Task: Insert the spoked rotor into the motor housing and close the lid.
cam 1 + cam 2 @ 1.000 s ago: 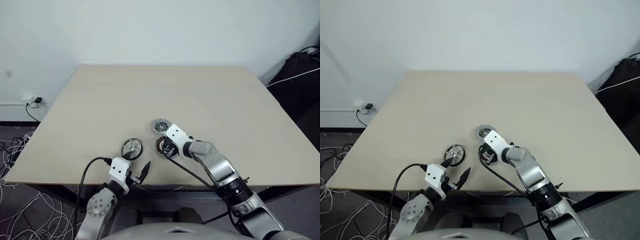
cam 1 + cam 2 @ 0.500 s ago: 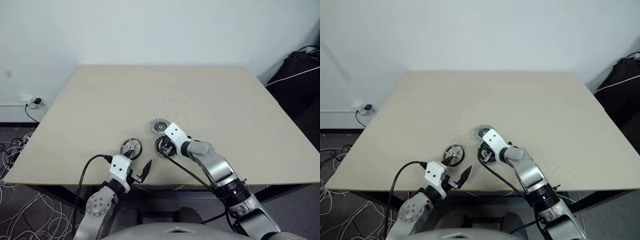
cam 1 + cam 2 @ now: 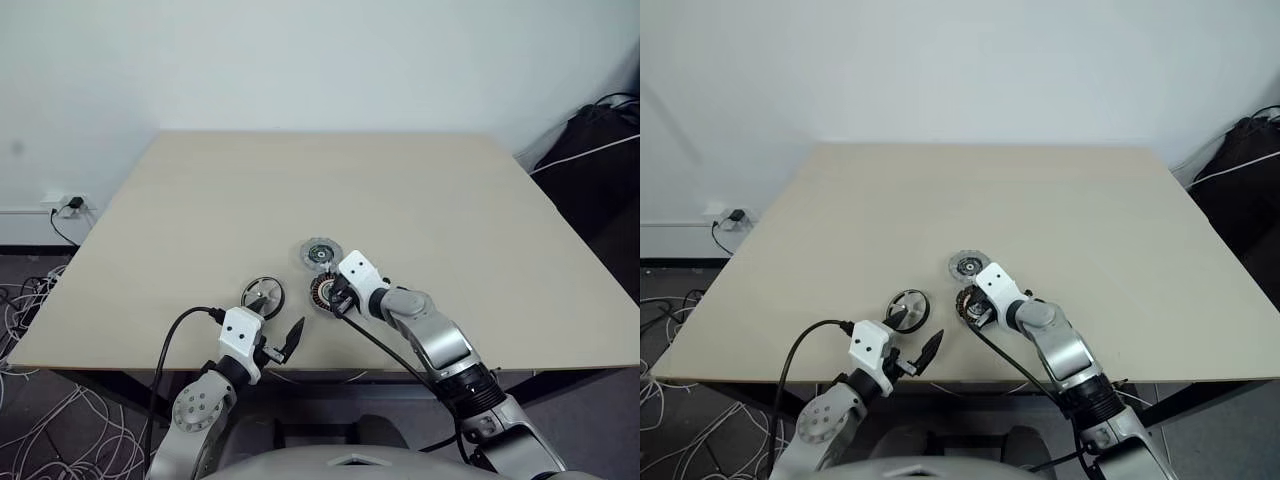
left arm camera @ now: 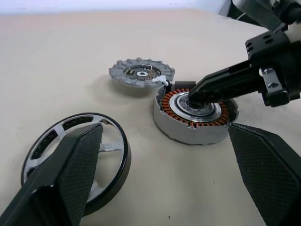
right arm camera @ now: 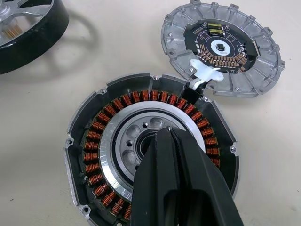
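Observation:
The motor housing [image 5: 101,136], ringed with copper windings, lies near the table's front edge. My right gripper [image 5: 167,134] is shut, and its tips rest in the housing's silver centre [image 4: 181,107]. The lid [image 5: 221,47] lies flat just behind the housing, dark centre up, and a small white tab [image 5: 204,75] bridges the two. The spoked rotor [image 3: 263,296] lies flat to the left of the housing. My left gripper [image 3: 275,325] hangs open just in front of the rotor. In the left wrist view one of its fingers [image 4: 70,179] covers part of the rotor.
The table's front edge [image 3: 120,362] runs close below the parts. The wide tabletop [image 3: 330,180] stretches back towards the wall. Loose cables [image 3: 40,300] lie on the floor at the left, and a black bag [image 3: 600,130] sits at the right.
My right gripper swayed slightly left and back again, its tips staying on the housing. The left gripper and the three parts are where they were.

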Robot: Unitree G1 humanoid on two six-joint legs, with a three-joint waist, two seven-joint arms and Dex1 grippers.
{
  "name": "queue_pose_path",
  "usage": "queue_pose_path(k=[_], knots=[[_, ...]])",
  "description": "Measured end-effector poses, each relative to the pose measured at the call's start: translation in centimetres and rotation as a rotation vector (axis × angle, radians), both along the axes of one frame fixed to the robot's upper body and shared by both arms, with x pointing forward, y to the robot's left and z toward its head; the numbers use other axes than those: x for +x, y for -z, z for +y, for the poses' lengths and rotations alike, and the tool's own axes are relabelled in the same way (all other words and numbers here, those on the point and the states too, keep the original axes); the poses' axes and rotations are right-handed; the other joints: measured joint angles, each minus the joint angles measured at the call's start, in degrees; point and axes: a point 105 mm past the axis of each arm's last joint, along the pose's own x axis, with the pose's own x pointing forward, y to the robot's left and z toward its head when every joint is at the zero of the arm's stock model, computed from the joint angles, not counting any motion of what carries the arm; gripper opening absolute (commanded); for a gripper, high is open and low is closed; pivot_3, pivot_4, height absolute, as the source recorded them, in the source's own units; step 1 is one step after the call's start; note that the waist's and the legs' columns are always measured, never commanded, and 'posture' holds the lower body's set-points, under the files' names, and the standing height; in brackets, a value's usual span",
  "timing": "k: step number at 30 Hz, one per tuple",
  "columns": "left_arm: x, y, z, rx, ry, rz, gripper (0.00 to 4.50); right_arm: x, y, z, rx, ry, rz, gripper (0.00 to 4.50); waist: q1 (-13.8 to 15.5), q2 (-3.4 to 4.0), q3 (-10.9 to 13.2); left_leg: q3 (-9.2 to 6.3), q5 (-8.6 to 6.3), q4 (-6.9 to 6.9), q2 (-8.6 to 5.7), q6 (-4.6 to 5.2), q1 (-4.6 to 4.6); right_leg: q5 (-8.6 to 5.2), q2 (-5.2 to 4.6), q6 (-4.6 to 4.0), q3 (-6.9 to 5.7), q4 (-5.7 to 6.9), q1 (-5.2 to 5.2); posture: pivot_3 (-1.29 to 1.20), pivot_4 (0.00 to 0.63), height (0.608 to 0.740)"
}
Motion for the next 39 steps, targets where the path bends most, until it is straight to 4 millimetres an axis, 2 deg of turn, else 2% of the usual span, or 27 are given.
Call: queue_pose_path(k=[8,10,13,22,27,32,35,39], knots=[[0.0,0.0,0.0,0.000,0.002,0.000,4.50,0.1,-2.1,1.3,0.112,-0.010,-0.040,0.04,-0.1,0.02,0.1,0.01,0.00,-0.04,0.00,0.00,-0.05,-0.01,0.02,-0.04,0.01,-0.04,-0.05,0.00,0.000,0.740],[0.0,0.0,0.0,0.000,0.001,0.000,4.50,0.0,-1.7,1.1,0.104,-0.001,-0.031,0.04,0.0,-0.02,0.2,0.02,0.00,-0.04,0.00,0.00,-0.05,-0.01,0.01,-0.04,0.00,-0.04,-0.05,0.00,0.000,0.740],[0.0,0.0,0.0,-0.001,0.000,0.002,4.50,-0.6,0.1,0.1,0.065,0.024,0.017,0.04,0.0,-0.02,0.2,0.04,0.00,-0.02,-0.01,0.00,-0.04,-0.01,-0.01,-0.03,0.01,-0.02,-0.04,0.00,0.000,0.740],[-0.1,0.0,-0.1,-0.003,0.003,0.001,4.50,-0.6,0.0,-0.6,0.037,0.032,0.013,0.04,0.1,0.00,0.1,0.04,0.00,0.00,0.00,0.00,-0.01,0.01,-0.05,0.00,0.00,-0.01,0.00,0.00,0.000,0.740],[0.0,0.0,-0.2,-0.004,0.005,-0.001,4.50,-0.8,-0.8,-0.2,0.062,0.052,0.026,0.04,0.0,0.03,0.2,0.04,0.00,-0.03,0.02,0.00,-0.05,0.00,-0.01,-0.01,0.00,-0.02,-0.08,0.00,0.000,0.740],[0.0,-0.1,-0.3,-0.007,0.009,-0.005,4.50,0.1,-3.2,0.6,0.043,0.037,-0.045,0.04,-0.1,0.02,0.2,0.05,0.00,-0.02,0.03,0.00,-0.04,0.00,-0.01,-0.01,0.01,-0.02,-0.08,0.00,0.000,0.740],[0.0,0.0,-0.3,-0.007,0.009,-0.003,4.50,0.1,-3.8,1.1,0.037,0.023,-0.043,0.04,0.0,0.01,0.2,0.05,0.00,-0.03,0.03,0.00,-0.05,0.00,-0.01,-0.01,0.00,-0.02,-0.08,0.00,0.000,0.740],[0.0,0.2,-0.3,-0.006,0.008,0.004,4.50,-0.2,-4.1,2.4,0.067,0.036,0.017,1.31,-0.1,0.01,0.2,0.05,0.00,-0.04,0.04,0.00,-0.05,0.01,0.00,-0.02,0.00,-0.02,-0.09,0.00,0.000,0.740]])
